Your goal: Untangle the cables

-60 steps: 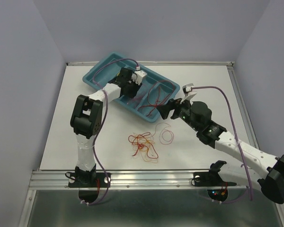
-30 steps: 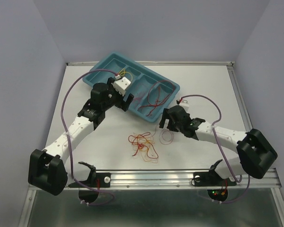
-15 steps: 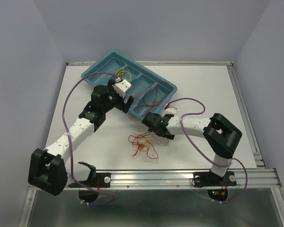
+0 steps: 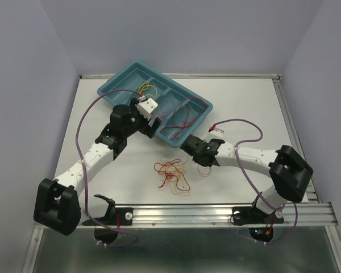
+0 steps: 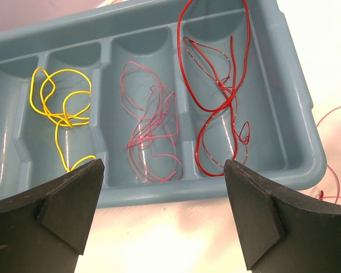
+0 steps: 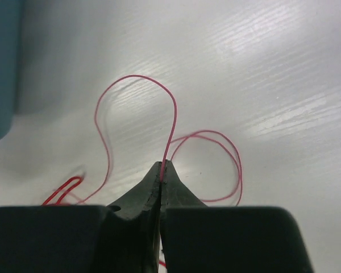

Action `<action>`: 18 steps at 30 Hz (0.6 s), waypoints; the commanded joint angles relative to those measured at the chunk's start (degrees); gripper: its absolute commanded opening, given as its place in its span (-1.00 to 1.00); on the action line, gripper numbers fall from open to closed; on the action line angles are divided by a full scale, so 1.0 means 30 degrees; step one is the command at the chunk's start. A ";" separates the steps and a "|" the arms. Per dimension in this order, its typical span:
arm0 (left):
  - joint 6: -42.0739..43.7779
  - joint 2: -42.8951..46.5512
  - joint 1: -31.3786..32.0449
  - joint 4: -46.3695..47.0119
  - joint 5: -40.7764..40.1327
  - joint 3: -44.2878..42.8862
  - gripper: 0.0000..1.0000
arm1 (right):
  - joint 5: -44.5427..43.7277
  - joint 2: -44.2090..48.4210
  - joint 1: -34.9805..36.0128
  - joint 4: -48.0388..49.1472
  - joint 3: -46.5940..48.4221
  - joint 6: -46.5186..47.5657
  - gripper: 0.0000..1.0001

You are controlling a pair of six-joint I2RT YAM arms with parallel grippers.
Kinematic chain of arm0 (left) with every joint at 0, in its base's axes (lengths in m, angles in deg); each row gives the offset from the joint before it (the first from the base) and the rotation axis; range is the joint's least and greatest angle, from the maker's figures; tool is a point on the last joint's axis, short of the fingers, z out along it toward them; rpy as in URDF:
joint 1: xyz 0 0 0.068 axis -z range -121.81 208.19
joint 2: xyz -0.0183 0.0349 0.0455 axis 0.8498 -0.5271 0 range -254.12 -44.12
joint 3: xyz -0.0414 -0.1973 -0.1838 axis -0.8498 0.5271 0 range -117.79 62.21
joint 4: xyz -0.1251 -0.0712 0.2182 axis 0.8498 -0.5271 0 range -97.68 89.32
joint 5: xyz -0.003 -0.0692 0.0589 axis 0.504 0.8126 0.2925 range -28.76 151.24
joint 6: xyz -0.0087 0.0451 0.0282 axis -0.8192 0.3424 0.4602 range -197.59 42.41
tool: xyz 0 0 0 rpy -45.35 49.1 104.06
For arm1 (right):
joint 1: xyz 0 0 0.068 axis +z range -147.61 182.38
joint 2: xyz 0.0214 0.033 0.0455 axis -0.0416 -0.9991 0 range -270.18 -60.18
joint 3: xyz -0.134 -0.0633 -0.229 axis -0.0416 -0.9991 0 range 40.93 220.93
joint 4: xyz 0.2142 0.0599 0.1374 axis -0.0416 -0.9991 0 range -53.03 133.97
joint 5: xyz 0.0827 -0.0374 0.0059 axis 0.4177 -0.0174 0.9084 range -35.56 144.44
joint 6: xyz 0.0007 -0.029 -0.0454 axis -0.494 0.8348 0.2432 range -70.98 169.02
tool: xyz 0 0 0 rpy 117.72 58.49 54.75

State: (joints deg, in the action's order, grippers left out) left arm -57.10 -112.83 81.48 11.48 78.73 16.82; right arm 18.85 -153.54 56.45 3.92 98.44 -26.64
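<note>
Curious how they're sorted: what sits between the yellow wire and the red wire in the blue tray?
A loose pink wire in its own compartment, parting the yellow wire from the red wire. The left wrist view shows it.

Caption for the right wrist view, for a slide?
Close-up: right gripper pinched shut on a thin red cable looping across the white table.

A teal plastic tray (image 4: 120, 78) lies askew on the white table (image 4: 244, 108), towards its far left corner. Dividers split it into four long compartments side by side (the left wrist view shows them best). An aluminium rail (image 4: 187, 213) runs along the table's near edge; pale lilac walls (image 4: 176, 34) enclose three sides.
</note>
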 commanded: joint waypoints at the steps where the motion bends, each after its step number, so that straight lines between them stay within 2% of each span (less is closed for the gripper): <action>1: 0.0201 0.0491 0.0089 0.0926 0.0408 0.0099 0.98 | -0.0850 0.3545 0.0055 0.1510 -0.0655 0.3034 -0.99; 2: 0.0172 0.0461 0.0089 0.0926 0.0437 0.0041 0.98 | -0.0705 0.5089 0.0055 0.2153 -0.0773 0.3941 -0.99; 5: 0.0201 0.0373 0.0089 0.0897 0.0817 0.0041 0.97 | 0.0231 0.7178 0.0055 0.4205 -0.0629 0.6929 -0.99; 9: 0.0464 0.0664 0.0088 0.0838 0.1780 0.0157 0.97 | 0.1053 0.9874 0.0055 0.5818 0.1122 1.0151 -0.99; 12: 0.0611 0.1045 0.0089 0.0809 0.3155 0.0362 0.97 | 0.1550 1.0144 0.0055 0.6114 0.2706 1.1911 -0.99; 18: 0.0348 0.1953 0.0001 0.0809 0.5323 0.0568 0.98 | 0.2897 0.8682 0.0055 0.6232 0.8330 1.4403 -0.99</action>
State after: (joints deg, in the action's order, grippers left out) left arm -56.05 -110.49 81.48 11.53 88.07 18.05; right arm 24.57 -125.61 56.45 18.23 113.55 8.57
